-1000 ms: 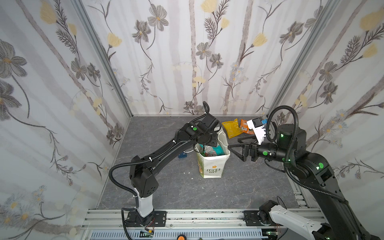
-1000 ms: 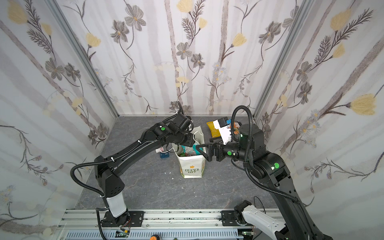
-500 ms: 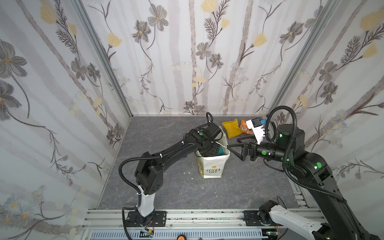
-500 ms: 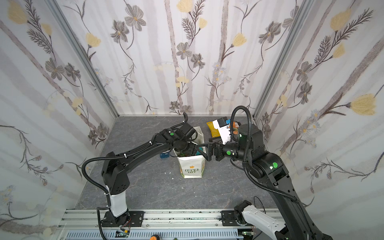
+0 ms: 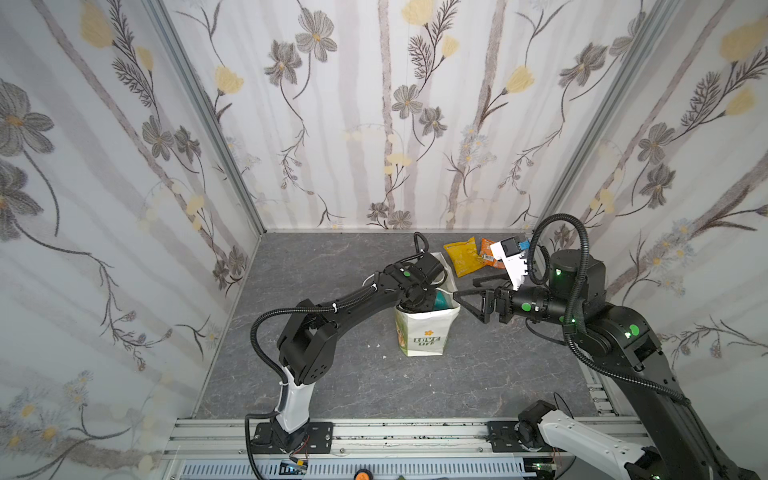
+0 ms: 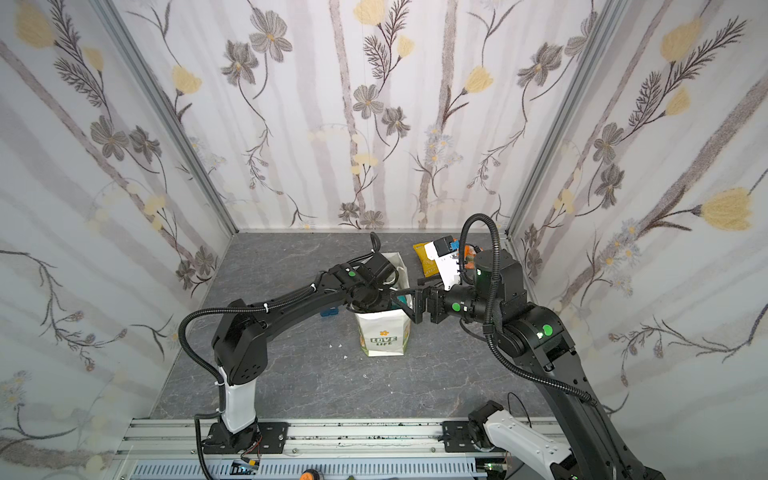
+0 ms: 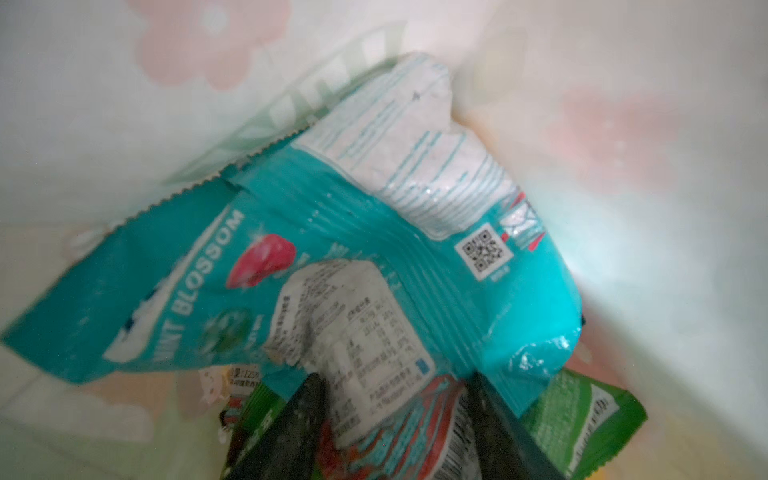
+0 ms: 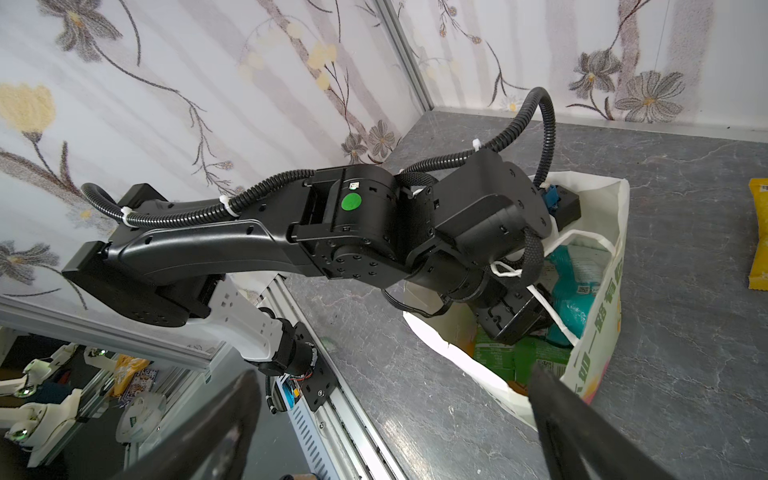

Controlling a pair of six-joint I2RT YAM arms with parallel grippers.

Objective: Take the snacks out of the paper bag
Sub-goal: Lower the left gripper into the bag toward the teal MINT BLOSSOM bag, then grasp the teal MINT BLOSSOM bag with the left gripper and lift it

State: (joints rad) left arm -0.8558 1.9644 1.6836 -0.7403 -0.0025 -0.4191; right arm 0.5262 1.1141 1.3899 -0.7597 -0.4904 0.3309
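Down inside the paper bag point(image 5: 424, 338), which stands upright on the grey marbled worktop point(image 5: 332, 374), the left claw point(image 7: 397, 378) sets its two dark fingers point(image 7: 291, 424) either side of the lower edge of a teal packet point(image 7: 374, 232). They stand part way apart, and whether they pinch the foil yet cannot be told. The grip would best close on the flat crimped seam or a gathered fold, since the packet's belly is a glossy, air-puffed pillow that looks apt to squirt out of a squeeze. A crumpled white label point(image 7: 345, 332) lies between the fingers and may slide or tear rather than carry the load. The lift should probably go straight up and slowly: the bag's walls are thin, light-passing paper, and a white cord handle point(image 8: 505, 270) lies draped over the left wrist, so it could snag and drag the bag along. The right claw point(image 8: 392, 374) gapes wide and empty just beside the rim, well placed to steady that wall. A green packet point(image 7: 582, 415) lies lower in the bag, while a yellow packet point(image 5: 461, 259) and an orange packet point(image 5: 486, 254) lie out on the worktop behind it.
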